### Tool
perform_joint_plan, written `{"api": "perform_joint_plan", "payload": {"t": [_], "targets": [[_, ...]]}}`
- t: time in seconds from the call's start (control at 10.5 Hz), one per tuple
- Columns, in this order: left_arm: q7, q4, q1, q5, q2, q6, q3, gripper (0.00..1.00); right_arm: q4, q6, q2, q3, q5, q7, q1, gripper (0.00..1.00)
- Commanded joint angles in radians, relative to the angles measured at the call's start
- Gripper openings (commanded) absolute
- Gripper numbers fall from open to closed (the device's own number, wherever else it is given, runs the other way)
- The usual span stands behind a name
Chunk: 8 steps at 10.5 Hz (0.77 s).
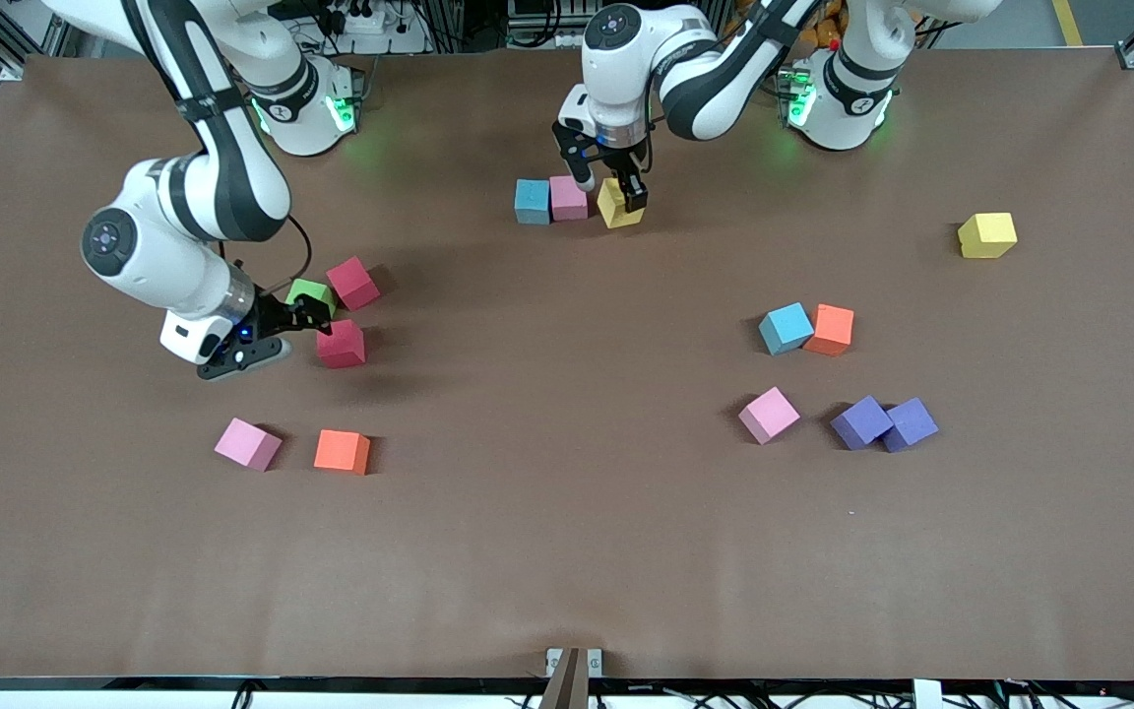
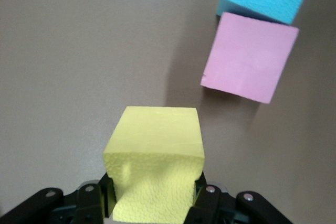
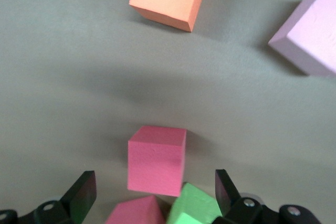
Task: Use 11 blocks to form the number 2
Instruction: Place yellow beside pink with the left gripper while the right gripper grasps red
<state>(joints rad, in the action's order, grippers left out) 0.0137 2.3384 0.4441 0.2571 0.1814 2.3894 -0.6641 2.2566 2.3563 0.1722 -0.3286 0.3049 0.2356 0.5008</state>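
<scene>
left gripper (image 1: pixel 611 187) clamps yellow cube (image 2: pixel 156 161); right gripper (image 1: pixel 306 317) spread over green cube (image 1: pixel 310 294).

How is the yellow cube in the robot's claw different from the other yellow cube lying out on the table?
The held yellow cube is pinched in the left claw, tilted, beside the pink cube. The loose yellow cube lies flat, alone and untouched, toward the left arm's end of the table. Both look the same colour and size.

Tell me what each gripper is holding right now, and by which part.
The left gripper is shut on a yellow block, pinching two opposite side faces. The right gripper is open and holds nothing, over the red blocks.
</scene>
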Motion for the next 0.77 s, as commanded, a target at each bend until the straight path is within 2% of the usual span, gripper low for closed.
{"api": "perform_joint_plan", "payload": {"t": [0.0, 0.67], "targets": [[-0.061, -0.004, 0.013, 0.025, 0.013, 0.005, -0.002, 0.31, -0.040, 0.036, 0.075, 0.008, 0.014, -0.103, 0.039, 1.00], [-0.118, -0.011, 0.079, 0.024, 0.076, -0.002, 0.004, 0.27, -0.022, 0.095, 0.157, 0.008, 0.014, -0.130, 0.047, 1.00]]}}
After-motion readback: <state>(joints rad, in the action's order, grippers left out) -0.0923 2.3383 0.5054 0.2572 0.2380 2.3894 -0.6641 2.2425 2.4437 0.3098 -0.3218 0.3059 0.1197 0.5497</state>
